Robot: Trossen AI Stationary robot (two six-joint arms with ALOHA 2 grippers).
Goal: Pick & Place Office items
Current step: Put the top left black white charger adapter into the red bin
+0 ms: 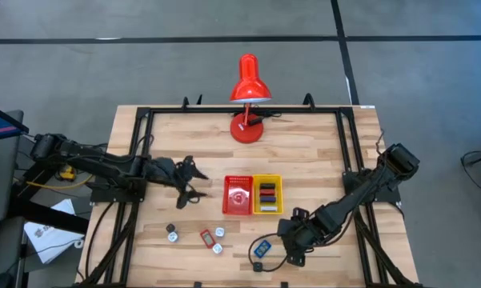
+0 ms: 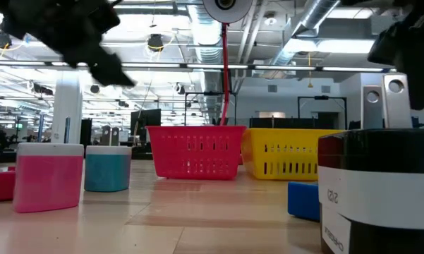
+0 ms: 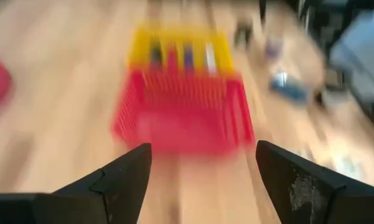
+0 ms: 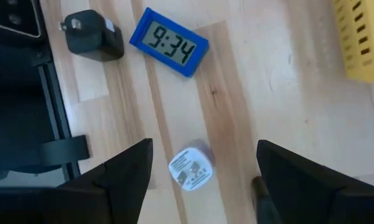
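Observation:
My left gripper (image 1: 189,181) stands open just left of the red tray (image 1: 238,195), which its wrist view shows ahead of the fingers (image 3: 183,115), the yellow tray (image 3: 180,53) beyond it. My right gripper (image 1: 291,238) is open above the table's near right part, pointing steeply down. Below it a small white round piece (image 4: 191,169) rests on the wood between the fingers' lines, untouched. A blue clock (image 4: 169,42) and a black plug (image 4: 93,34) lie flat farther on. Near the front left lie a red flat item (image 1: 206,237) and white knob pieces (image 1: 218,233).
A red desk lamp (image 1: 247,100) stands at the table's far edge. The yellow tray (image 1: 267,194) holds several small flat items. Black frame rails (image 1: 136,160) run along the table's sides. In the low view a black plug with a white label (image 2: 381,190) fills the near right.

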